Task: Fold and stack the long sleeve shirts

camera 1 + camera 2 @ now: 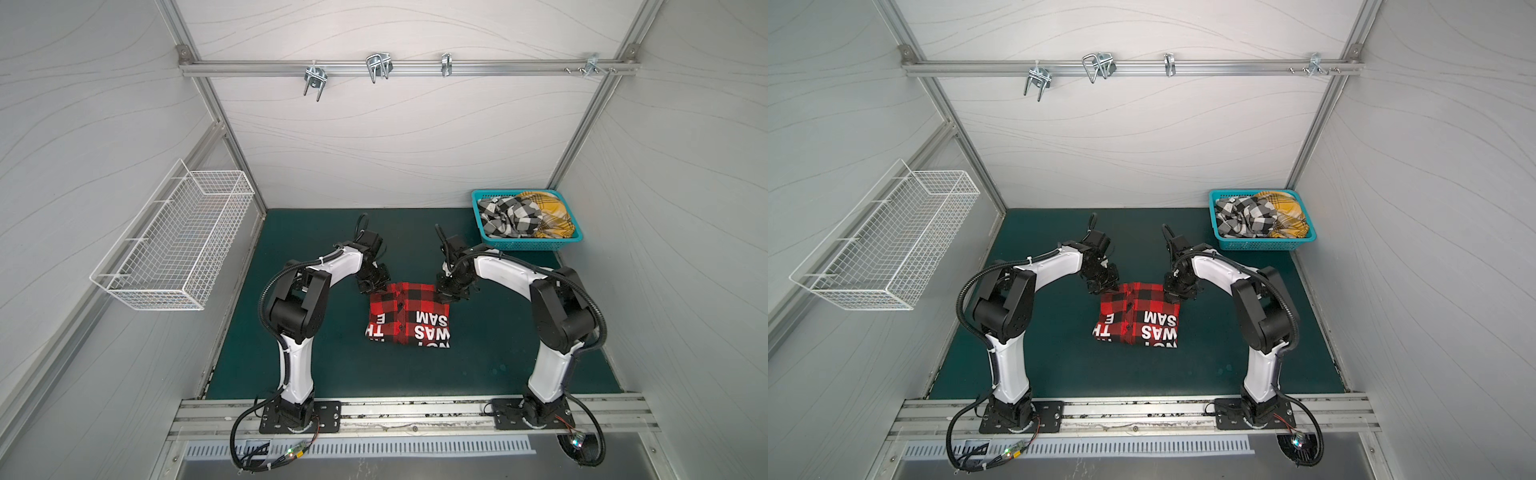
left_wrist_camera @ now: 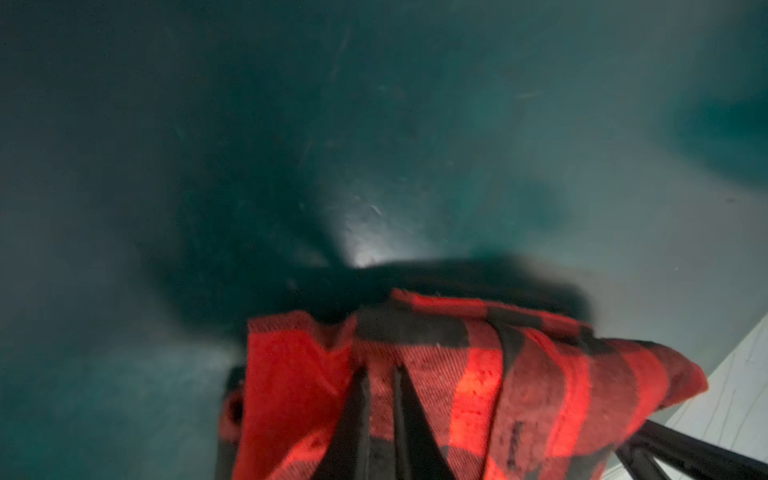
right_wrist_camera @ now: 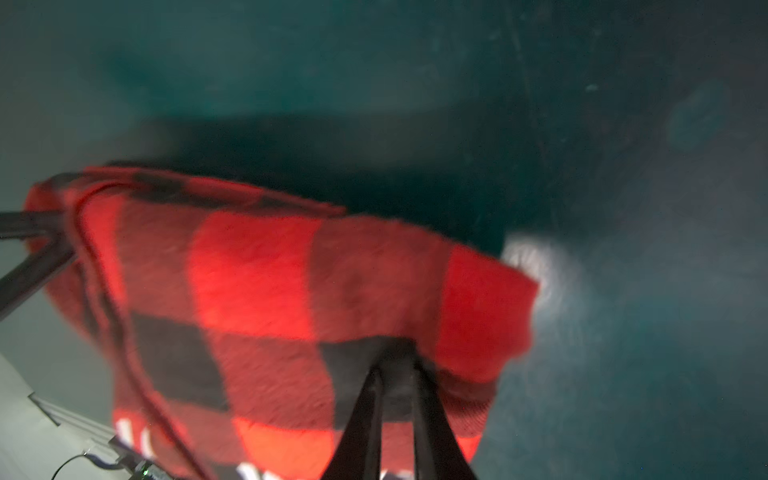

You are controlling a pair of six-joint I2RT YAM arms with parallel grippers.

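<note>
Here, in both top views, the red-and-black shirt (image 1: 409, 316) (image 1: 1138, 316) is lying folded into a rectangle in the middle of the green mat (image 1: 316, 353), white lettering facing up. The left gripper (image 1: 372, 286) is sitting at its far left corner and the right gripper (image 1: 446, 293) at its far right corner. The black-and-white shirt (image 1: 507, 218) and the mustard plaid shirt (image 1: 548, 216) are lying crumpled together in the teal basket (image 1: 528, 246) at the mat's far right, well apart from both arms.

In the left wrist view, the left gripper (image 2: 380, 370) is pinching the checked edge, its fingers (image 2: 353, 424) nearly together on the cloth, and the hem is hanging above its own shadow.

In the right wrist view, the right gripper (image 3: 395, 361) is likewise clamping a black square of the same shirt, and that corner is hanging clear of the mat.
</note>
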